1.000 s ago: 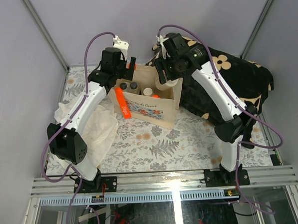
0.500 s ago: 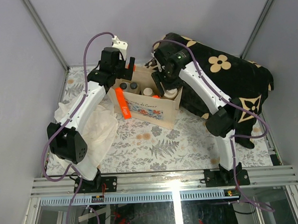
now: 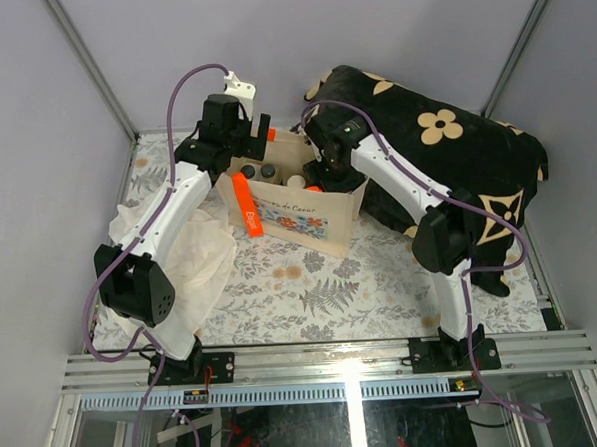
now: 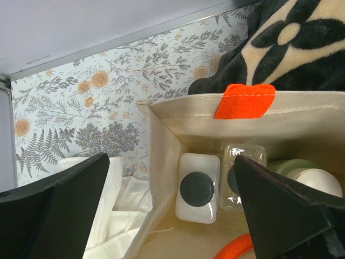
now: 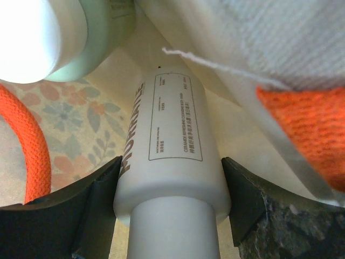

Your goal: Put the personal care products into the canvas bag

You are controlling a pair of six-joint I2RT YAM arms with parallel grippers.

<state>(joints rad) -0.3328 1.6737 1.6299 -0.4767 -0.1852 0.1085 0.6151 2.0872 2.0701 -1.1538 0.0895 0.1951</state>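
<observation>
Three bottles are seen standing inside the canvas bag (image 3: 324,227) on the table (image 3: 312,293): the whitish bottle (image 4: 198,188), the clear-glass bottle (image 4: 243,167) and the olive bottle (image 5: 102,32). The last, the cream bottle (image 5: 170,145), is gripped by the right pincer (image 5: 170,183) deep inside the bag and is judged not yet released. The left pincer (image 4: 171,159) is held wide and empty over the rim. The cream bottle's large lettering is partly hidden, and its small print cannot be read.

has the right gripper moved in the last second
Yes. The right gripper has dropped past the rim into the canvas bag, holding the cream bottle.
</observation>
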